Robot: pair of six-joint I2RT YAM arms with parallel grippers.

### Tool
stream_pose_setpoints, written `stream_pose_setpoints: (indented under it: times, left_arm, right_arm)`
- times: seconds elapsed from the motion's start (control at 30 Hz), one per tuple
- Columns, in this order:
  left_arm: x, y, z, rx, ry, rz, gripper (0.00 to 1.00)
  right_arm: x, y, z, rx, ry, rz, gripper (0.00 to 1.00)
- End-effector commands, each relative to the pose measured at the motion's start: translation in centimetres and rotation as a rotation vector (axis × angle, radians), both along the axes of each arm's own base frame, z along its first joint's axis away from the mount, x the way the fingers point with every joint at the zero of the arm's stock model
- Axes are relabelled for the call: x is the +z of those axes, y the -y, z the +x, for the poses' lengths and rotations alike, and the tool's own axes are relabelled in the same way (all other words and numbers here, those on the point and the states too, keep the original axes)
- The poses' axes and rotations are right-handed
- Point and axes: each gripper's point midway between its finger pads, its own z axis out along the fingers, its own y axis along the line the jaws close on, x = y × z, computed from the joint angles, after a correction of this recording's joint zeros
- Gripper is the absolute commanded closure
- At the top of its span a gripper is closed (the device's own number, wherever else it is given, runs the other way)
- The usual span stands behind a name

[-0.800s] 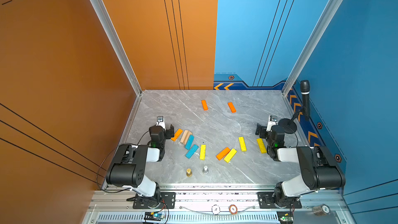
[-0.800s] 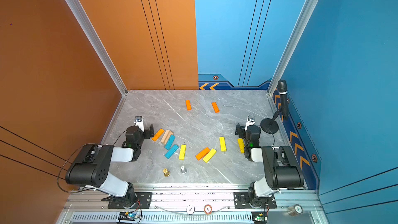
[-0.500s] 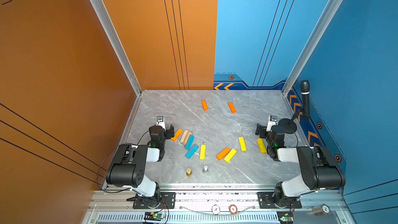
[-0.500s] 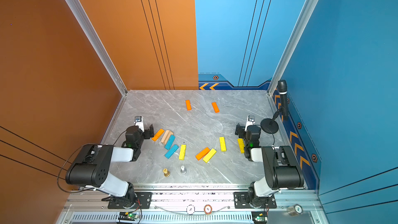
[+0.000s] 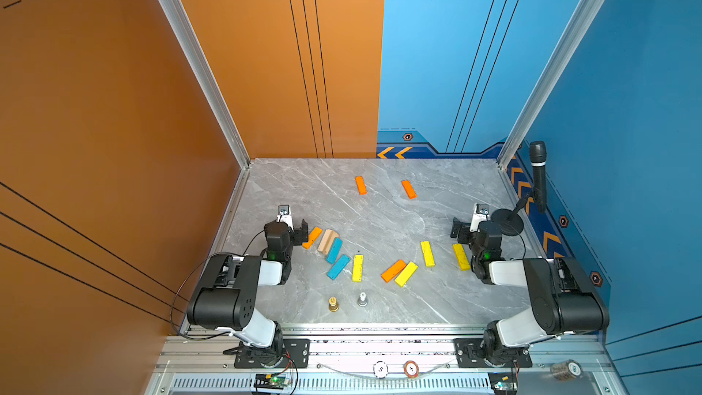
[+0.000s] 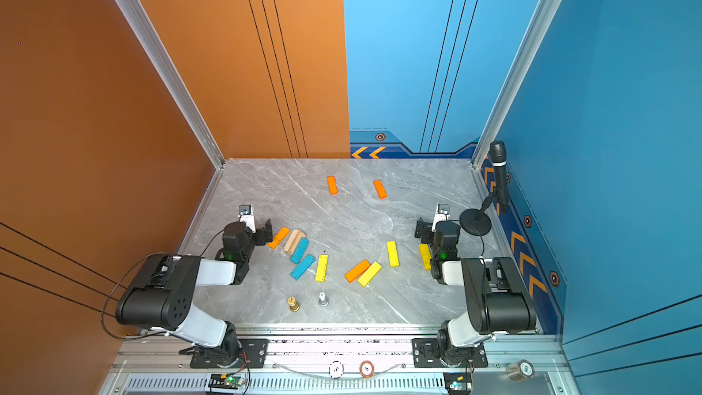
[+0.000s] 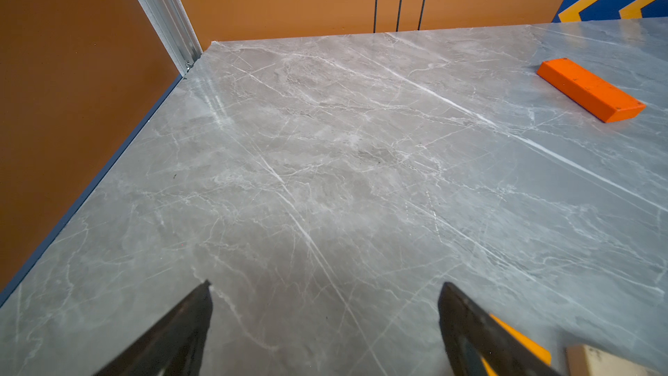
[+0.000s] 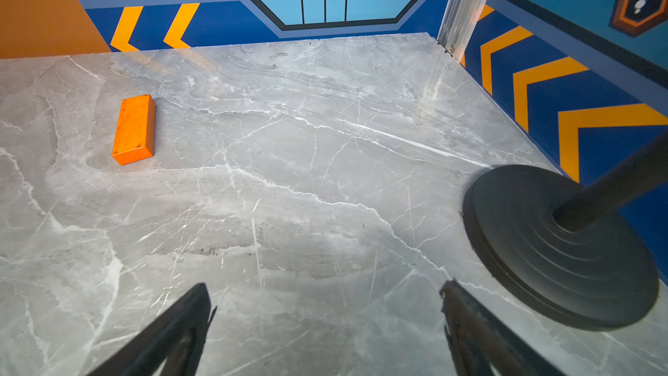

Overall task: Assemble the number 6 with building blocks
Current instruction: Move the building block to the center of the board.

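Gaping empty, the right hand (image 8: 325,292) neighbours a microphone stand (image 8: 542,247), the left hand (image 7: 325,287) an orange block (image 5: 312,237).

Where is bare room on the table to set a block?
Bare: the table's middle, between the far orange blocks and the near yellow blocks; also the far corner beyond the left claw. Crowded: the orange, tan and teal cluster beside that claw.

Building blocks (image 5: 357,267) lie scattered on the table (image 5: 304,184); two figures (image 5: 333,303) stand before them, microphone stand (image 5: 507,222) far right
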Motion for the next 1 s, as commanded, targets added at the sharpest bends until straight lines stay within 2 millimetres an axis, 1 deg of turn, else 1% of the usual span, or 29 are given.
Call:
stream_pose_setpoints:
  times: [0.0,0.1,0.23,0.37,0.57,0.6,0.7,0.8,0.9,0.97]
  left_arm:
    - [0.7,-0.2,0.6,0.017,0.018,0.01,0.03]
    - [0.6,-0.2,0.6,0.018,0.018,0.009,0.03]
    - [0.8,-0.2,0.5,0.024,0.025,0.021,0.03]
    - [1.2,0.1,0.1,0.043,0.04,0.062,0.03]
    - [2.0,-0.5,0.2,0.084,0.051,0.073,0.02]
    - [2.3,-0.4,0.3,0.088,0.041,0.087,0.02]
    - [3.6,0.8,0.4,0.056,-0.001,0.139,0.02]
    - [5.4,0.9,0.3,0.08,0.0,0.164,0.02]
    - [7.7,1.5,0.5,0.1,-0.044,0.134,0.02]
    - [9.7,2.5,0.9,0.109,-0.076,0.118,0.01]
  right_arm:
    - [0.7,0.0,0.7,0.006,0.023,-0.007,0.0]
    - [0.7,0.0,0.7,0.003,0.024,-0.013,0.01]
    - [1.0,0.5,0.5,-0.047,0.036,-0.04,0.01]
    - [2.1,0.4,-0.3,-0.073,0.064,-0.074,0.01]
    - [3.8,0.7,-1.5,-0.124,0.095,-0.104,0.01]
    - [4.0,0.7,-1.6,-0.127,0.093,-0.102,0.01]
    - [4.3,0.9,-1.8,-0.149,0.076,-0.095,0.01]
    - [5.4,1.6,-2.1,-0.212,0.108,-0.143,0.01]
    - [6.1,2.1,-2.3,-0.248,0.089,-0.117,0.01]
    - [6.7,1.6,-2.0,-0.23,0.08,-0.105,0.01]
